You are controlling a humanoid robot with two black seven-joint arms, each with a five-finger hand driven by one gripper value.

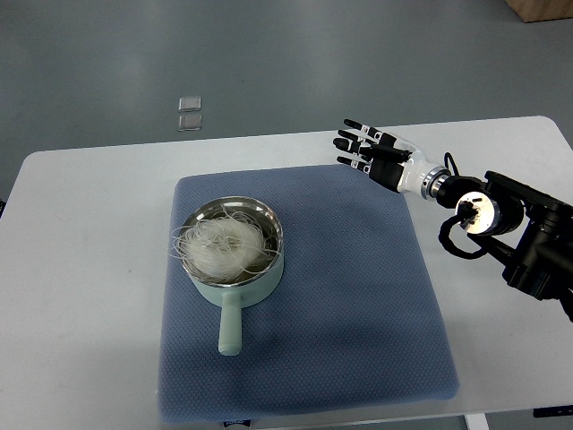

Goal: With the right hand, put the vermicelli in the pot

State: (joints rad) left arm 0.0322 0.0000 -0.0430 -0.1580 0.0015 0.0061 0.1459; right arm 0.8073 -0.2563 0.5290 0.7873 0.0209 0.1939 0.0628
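Observation:
A pale green pot (234, 269) with a steel inside and a handle pointing toward me stands on the left part of the blue mat (358, 296). A white tangle of vermicelli (222, 246) lies inside the pot, with a few strands hanging over its left rim. My right hand (369, 150) hovers over the mat's far right edge, well to the right of the pot. Its fingers are spread and hold nothing. The left arm does not show.
The mat lies on a white table (81, 269). Two small clear square pieces (189, 113) lie on the grey floor beyond the table's far edge. A brown box corner (542, 9) shows at the top right.

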